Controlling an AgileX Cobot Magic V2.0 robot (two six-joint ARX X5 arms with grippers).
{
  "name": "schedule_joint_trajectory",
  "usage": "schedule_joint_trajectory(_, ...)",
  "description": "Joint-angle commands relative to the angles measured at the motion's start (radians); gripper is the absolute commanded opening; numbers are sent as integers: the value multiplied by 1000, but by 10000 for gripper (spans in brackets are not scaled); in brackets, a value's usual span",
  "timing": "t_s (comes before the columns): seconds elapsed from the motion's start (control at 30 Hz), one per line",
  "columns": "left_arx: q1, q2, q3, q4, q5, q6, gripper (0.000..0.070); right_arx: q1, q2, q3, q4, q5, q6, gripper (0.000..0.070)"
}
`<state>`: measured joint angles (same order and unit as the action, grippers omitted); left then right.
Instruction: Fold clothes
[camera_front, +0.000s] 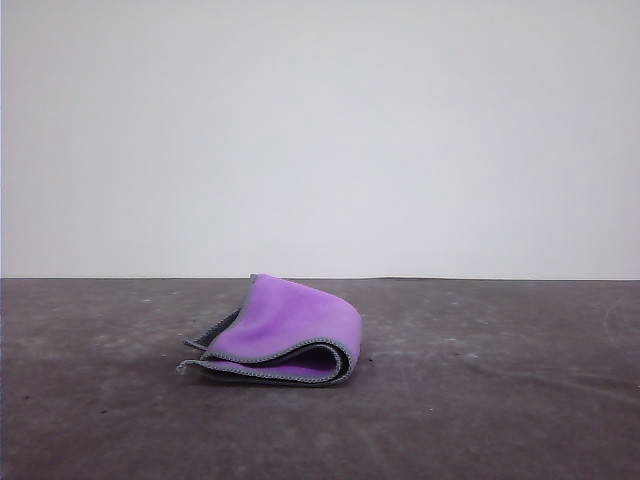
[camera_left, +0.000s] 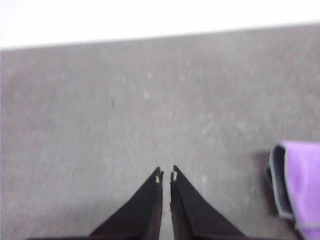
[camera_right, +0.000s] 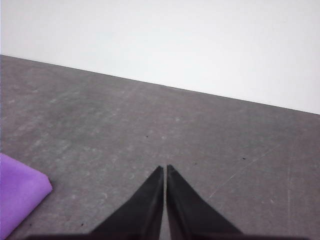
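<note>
Folded cloth (camera_front: 288, 330) on the grey table (camera_front: 500, 400), purple face out — near the middle, a little left.

Its layers are stacked with grey stitched edging along the near side and a dark inner face showing at the open left end. Left gripper (camera_left: 166, 174) has its black fingers (camera_left: 150, 200) drawn almost together, a thin slit between the tips, over bare table with the cloth off to one side. Right gripper (camera_right: 165, 168) — fingers pressed together, nothing between them, cloth corner apart from it.
</note>
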<state>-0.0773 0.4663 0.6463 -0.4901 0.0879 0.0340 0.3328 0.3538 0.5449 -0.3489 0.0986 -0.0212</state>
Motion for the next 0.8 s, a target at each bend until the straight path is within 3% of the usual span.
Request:
schedule_joint_trajectory(0.0,7,-34,-61,61,10,-28,15,4,2,3,12,1,14,1)
schedule_joint_trajectory(0.13,31,-144,-248,199,13,-37,15,4,2,3,12,1,14,1)
schedule_joint_trajectory(0.37,68,-320,-481,288,12,-66,15,4,2,3,12,1,14,1)
schedule_joint_trajectory(0.57,74,-460,-620,324,9,-110,15,4,2,3,12,1,14,1)
schedule_joint_trajectory(0.77,73,-464,-634,304,-1,-123,15,4,2,4,16,1,14,1)
